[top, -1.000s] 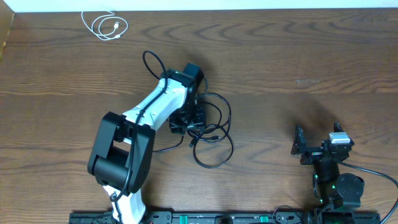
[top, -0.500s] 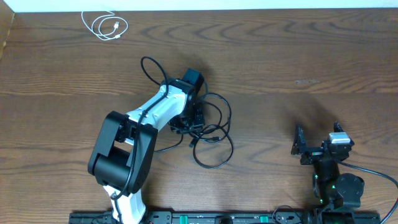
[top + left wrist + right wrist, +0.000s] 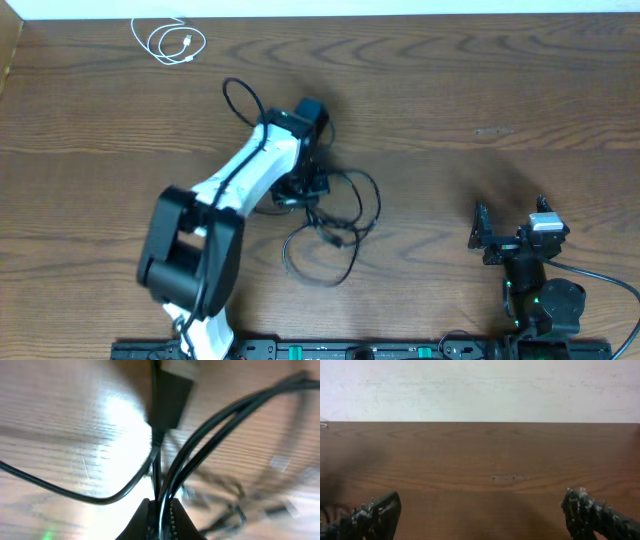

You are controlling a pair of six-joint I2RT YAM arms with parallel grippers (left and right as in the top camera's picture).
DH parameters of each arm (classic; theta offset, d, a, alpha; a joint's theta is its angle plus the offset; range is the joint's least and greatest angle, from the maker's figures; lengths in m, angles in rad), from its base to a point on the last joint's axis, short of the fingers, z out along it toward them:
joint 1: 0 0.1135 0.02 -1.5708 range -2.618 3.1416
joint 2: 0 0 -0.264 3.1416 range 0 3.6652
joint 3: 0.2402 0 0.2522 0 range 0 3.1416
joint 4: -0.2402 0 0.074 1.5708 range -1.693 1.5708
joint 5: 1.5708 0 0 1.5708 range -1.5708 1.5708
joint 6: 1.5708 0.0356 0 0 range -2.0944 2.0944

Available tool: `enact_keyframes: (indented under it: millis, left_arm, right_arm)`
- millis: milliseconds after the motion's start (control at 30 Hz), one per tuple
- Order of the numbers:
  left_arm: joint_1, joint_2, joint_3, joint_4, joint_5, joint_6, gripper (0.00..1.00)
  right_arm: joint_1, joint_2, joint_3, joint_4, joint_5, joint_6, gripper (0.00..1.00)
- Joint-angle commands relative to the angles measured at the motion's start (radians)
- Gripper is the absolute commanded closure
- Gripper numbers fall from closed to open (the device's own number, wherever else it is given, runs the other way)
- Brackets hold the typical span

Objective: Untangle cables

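Two black cables (image 3: 332, 226) lie tangled in loops at the table's middle. My left gripper (image 3: 305, 190) reaches down into the tangle's upper left. In the left wrist view the left gripper (image 3: 160, 503) is shut on black cable strands (image 3: 227, 410), which run up between the jaws; a dark plug (image 3: 170, 397) hangs just beyond. The short white cable (image 3: 170, 42) lies coiled by itself at the far left corner. My right gripper (image 3: 510, 228) rests open near the front right, nothing between its fingers (image 3: 375, 515), far from all cables.
The left arm's own thicker black cord (image 3: 240, 100) arcs up beside its wrist. The table's far edge meets a white wall (image 3: 480, 390). The right arm's base (image 3: 545, 305) sits at the front right.
My left gripper has shut on the black strands. The tangle has shifted: its lower loop has been pulled left and toward the front, and the right loop has been drawn out.
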Motion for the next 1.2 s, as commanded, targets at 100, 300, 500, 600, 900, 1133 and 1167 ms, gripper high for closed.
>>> enact_keyframes:
  millis: [100,300,500,600,900,1133,1167]
  left_arm:
    - [-0.004,-0.21,0.086,0.028,0.156,0.004,0.92]
    - [-0.004,-0.324,0.086,0.1,0.3,-0.011,0.92]
    - [-0.005,-0.345,0.083,0.083,0.194,-0.011,0.92]
    - [-0.014,-0.342,0.082,0.029,0.05,-0.011,0.92]
    - [0.016,-0.343,0.082,0.225,0.67,-0.011,0.92]
    - [-0.035,-0.342,0.077,0.026,0.027,-0.045,0.92]
    - [-0.048,-0.342,0.076,-0.005,-0.043,-0.051,0.92]
  right_arm:
    - [0.005,-0.003,-0.002,-0.005,0.007,0.002,0.01]
    - [0.005,-0.003,-0.002,-0.005,0.007,0.002,0.01]
    - [0.005,-0.003,-0.002,-0.005,0.007,0.002,0.01]
    - [0.005,-0.003,-0.002,-0.005,0.007,0.002,0.01]
    - [0.005,-0.003,-0.002,-0.005,0.007,0.002,0.01]
    - [0.005,-0.003,-0.002,-0.005,0.007,0.002,0.01]
    - [0.005,-0.003,-0.002,-0.005,0.007,0.002,0.01]
